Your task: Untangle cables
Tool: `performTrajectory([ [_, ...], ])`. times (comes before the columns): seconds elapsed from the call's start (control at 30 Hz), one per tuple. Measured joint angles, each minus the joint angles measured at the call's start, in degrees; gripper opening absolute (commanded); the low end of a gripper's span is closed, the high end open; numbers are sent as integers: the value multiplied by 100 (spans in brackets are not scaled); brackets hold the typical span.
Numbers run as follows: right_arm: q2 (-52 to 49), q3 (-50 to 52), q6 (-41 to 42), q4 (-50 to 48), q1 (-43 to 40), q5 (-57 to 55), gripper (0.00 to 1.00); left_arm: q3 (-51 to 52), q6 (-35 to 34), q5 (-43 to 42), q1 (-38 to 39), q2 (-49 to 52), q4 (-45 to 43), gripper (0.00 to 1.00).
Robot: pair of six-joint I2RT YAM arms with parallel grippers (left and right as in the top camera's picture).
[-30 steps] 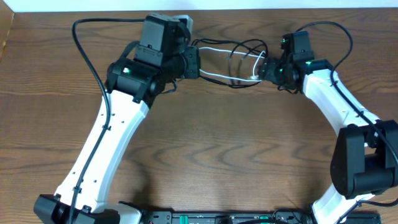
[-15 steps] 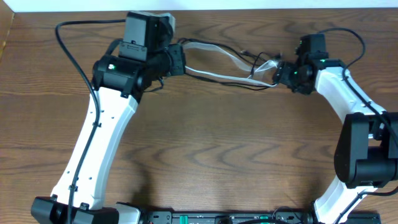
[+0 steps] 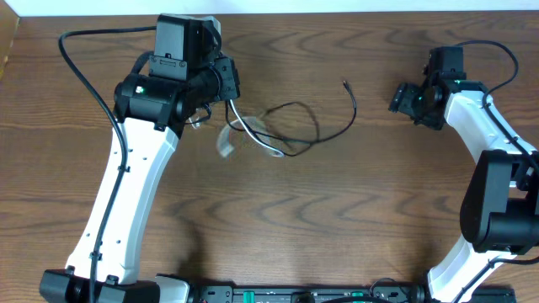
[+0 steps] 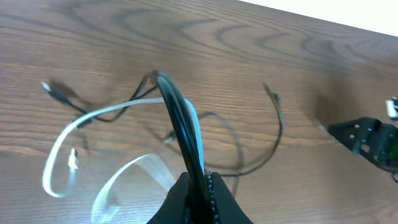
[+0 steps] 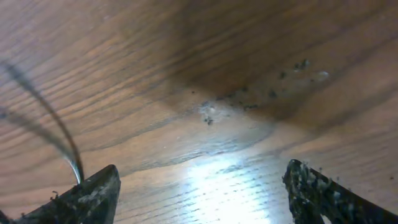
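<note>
cables (image 3: 286, 153): on table (image 3: 295, 227), centre-left, between both arms | left gripper (image 3: 229, 82): just behind-left of cables, strands running up between its fingers | right gripper (image 3: 396, 99): far right, well apart from cables, one loose end nearest it

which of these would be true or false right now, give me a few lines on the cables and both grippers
1. The left gripper is shut on the cables. True.
2. The right gripper grips a plug. False: its jaws stand open and hold nothing.
3. The white cable lies beside the right gripper. False: it loops close by the left gripper, well apart from the right one.
4. One end of a black cable lies free on the table between the two arms. True.
</note>
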State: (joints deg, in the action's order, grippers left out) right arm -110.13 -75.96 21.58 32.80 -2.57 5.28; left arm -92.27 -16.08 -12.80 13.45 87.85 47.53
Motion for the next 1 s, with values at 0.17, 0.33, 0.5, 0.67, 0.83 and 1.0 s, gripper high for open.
performTrajectory([
  [0.17,0,0,-549,-221,-2,874,84,48,-37,-177,446,35,-98,7],
  [0.33,118,2,-1067,-13,0,1561,86,81,-402,-264,999,577,-299,8],
  [0.5,833,7,-1563,103,7,2122,90,96,-1213,-289,1095,1261,-446,8],
  [0.67,1655,4,-1808,103,107,2468,91,96,-1956,-361,1143,1746,-457,71],
  [0.83,1690,4,-1882,131,273,2562,91,98,-1757,-391,1217,1941,-387,83],
  [1.0,1665,4,-1910,127,837,2546,90,98,-1307,-297,1139,1897,-201,88],
])
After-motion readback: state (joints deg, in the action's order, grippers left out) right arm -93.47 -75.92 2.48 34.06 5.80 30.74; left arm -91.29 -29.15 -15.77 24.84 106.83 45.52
